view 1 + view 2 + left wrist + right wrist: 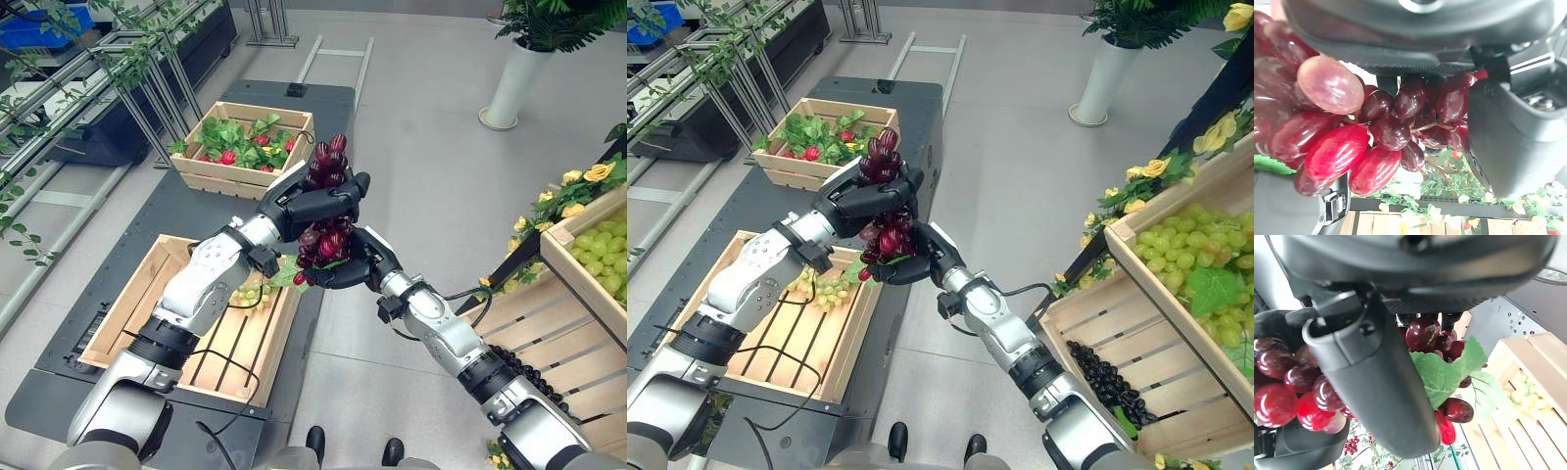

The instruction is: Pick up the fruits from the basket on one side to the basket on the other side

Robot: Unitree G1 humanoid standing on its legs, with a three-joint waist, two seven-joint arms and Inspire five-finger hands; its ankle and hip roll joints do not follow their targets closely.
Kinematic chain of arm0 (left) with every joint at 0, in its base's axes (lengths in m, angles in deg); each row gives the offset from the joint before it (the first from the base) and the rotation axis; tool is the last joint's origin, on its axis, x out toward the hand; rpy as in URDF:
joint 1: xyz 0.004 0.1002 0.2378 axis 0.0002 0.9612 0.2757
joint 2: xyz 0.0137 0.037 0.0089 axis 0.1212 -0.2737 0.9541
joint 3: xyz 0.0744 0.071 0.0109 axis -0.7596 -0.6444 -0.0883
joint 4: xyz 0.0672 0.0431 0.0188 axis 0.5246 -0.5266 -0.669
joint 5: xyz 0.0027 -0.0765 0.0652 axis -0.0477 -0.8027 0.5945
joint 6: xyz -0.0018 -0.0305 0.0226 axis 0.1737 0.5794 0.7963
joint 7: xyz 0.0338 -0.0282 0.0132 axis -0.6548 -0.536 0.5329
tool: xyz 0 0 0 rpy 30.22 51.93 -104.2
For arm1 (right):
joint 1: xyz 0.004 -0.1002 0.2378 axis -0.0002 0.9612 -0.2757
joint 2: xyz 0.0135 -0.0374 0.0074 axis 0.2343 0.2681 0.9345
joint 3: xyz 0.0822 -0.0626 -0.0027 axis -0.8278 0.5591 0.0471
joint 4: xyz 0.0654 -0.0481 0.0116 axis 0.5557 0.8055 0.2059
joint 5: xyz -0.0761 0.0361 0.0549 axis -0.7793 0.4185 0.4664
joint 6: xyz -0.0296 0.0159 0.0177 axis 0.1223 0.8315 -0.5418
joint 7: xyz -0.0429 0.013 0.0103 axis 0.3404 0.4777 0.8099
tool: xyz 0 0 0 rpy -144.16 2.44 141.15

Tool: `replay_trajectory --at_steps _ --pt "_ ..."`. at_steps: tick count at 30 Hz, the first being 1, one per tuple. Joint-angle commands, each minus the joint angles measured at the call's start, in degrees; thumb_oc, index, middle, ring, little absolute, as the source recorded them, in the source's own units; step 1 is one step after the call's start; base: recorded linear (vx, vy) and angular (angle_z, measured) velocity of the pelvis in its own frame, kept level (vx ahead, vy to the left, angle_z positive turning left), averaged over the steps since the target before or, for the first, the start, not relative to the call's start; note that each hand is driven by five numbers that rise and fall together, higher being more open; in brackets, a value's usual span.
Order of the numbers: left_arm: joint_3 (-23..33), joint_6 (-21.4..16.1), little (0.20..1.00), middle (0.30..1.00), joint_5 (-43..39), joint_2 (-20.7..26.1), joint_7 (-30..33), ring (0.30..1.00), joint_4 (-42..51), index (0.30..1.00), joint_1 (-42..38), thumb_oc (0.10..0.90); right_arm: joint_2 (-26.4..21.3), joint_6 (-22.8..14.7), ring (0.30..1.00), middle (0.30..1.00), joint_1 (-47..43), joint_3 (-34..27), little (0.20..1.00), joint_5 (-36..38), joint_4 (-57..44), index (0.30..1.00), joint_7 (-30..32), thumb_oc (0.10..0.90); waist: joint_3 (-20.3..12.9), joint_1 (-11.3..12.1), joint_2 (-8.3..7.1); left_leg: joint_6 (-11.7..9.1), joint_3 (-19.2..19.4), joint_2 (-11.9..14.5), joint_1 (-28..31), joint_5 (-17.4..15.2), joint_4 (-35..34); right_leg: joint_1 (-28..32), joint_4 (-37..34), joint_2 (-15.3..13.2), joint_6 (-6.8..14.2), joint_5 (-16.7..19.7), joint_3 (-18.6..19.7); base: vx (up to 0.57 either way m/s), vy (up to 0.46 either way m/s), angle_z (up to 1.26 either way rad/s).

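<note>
On the dark platform (118, 294), the wooden crate (137, 304) near the robot holds one bunch of green grapes (823, 287) by its right wall; the crate of greenery and red fruit (245, 142) sits toward the platform's far end. Just past the platform's right edge, both hands meet in the air on a bunch of red grapes (326, 208). The left hand (318, 204) has its fingers curled round the upper part, and the right hand (353, 266) cups the lower part, where a green leaf (1447, 374) sticks out. This looks like a hand-over from left to right, mid-transfer. Next the right hand's fingers would need to close before the left loosens its grasp, then carry the bunch over the near crate. The bunch stands roughly upright, long axis vertical, one end above the left hand. At the right, slanted shelves (1136, 362) hold green and dark grapes.
</note>
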Motion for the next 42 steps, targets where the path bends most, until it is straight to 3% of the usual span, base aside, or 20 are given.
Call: replay_trajectory --at_steps 1,21,22,23,24,25,31,42 --pt "-0.1 -4.4 0.300 0.300 -5.1 -2.3 -0.9 0.300 2.0 0.300 -8.1 0.400 4.7 -9.2 0.300 0.300 -6.7 -0.6 0.300 4.8 -1.4 0.300 -0.5 0.400 -10.3 1.2 0.48 -0.2 -2.3 -4.0 -1.6 -2.5 -0.5 0.1 0.1 0.7 -2.5 -1.0 -0.4 0.00 0.000 0.00" --pt "3.0 -3.9 0.300 0.300 -2.7 -3.0 1.7 0.300 2.0 0.300 -3.6 0.400 3.9 -12.7 0.300 0.300 -1.6 -4.9 0.300 10.0 -3.1 0.300 -2.9 0.400 -10.5 0.5 0.32 0.0 -1.4 -3.9 -1.5 -2.8 -0.5 -0.1 0.1 0.6 -2.1 -0.9 -0.2 0.00 0.000 0.00" --pt "3.4 -3.8 0.460 0.460 -2.9 -2.7 2.4 0.460 1.5 0.460 -3.2 0.507 3.7 -12.9 0.300 0.300 -1.1 -5.2 0.300 10.1 -3.1 0.300 -2.7 0.400 -10.5 0.5 0.29 0.0 -1.3 -3.9 -1.4 -2.8 -0.5 -0.1 0.1 0.6 -2.1 -0.9 -0.1 0.00 0.000 0.00" --pt "3.8 -3.8 0.521 0.521 -3.1 -2.4 3.2 0.521 1.1 0.521 -2.8 0.547 3.4 -13.1 0.300 0.300 -0.6 -5.5 0.300 10.2 -2.9 0.300 -2.8 0.400 -10.5 0.4 0.29 0.0 -1.1 -3.8 -1.4 -2.8 -0.5 -0.1 0.1 0.6 -2.1 -0.9 0.0 0.00 0.000 0.00" --pt "4.0 -3.8 0.672 0.672 -3.2 -2.3 3.3 0.672 0.9 0.672 -2.6 0.648 3.3 -13.2 0.300 0.300 -0.3 -5.6 0.300 10.2 -2.9 0.300 -3.0 0.400 -10.5 0.3 0.30 0.0 -1.1 -3.8 -1.4 -2.8 -0.5 -0.2 0.1 0.6 -2.0 -0.9 0.0 0.00 0.000 0.00" --pt "4.7 -4.1 0.900 0.900 -3.6 -2.2 4.6 0.900 0.3 0.900 -1.9 0.800 3.0 -13.5 0.300 0.300 0.6 -6.2 0.300 10.0 -2.8 0.300 -3.0 0.400 -10.5 0.2 0.32 0.0 -0.9 -3.8 -1.3 -2.9 -0.5 -0.2 0.1 0.6 -2.0 -0.9 0.2 0.00 0.000 0.00" --pt "7.9 -7.6 0.900 0.900 6.0 -0.7 10.5 0.900 -1.2 0.900 1.4 0.800 0.7 -14.4 0.300 0.300 4.9 -10.1 0.300 9.5 -1.8 0.300 -2.6 0.400 -10.2 -0.5 0.33 0.0 -0.4 -3.6 -1.4 -3.0 -0.5 -0.4 0.1 0.7 -1.9 -0.9 0.6 0.00 0.000 0.00" --pt "12.9 -8.2 0.900 0.900 8.0 0.9 10.4 0.900 -5.0 0.900 9.4 0.800 -4.0 -16.1 0.300 0.300 16.5 -17.6 0.300 10.3 3.6 0.300 -5.9 0.400 -9.1 -2.7 0.43 0.1 1.5 -3.2 -0.8 -3.4 -0.5 -0.6 0.1 0.9 -1.7 -0.8 1.9 0.00 0.004 -0.05"
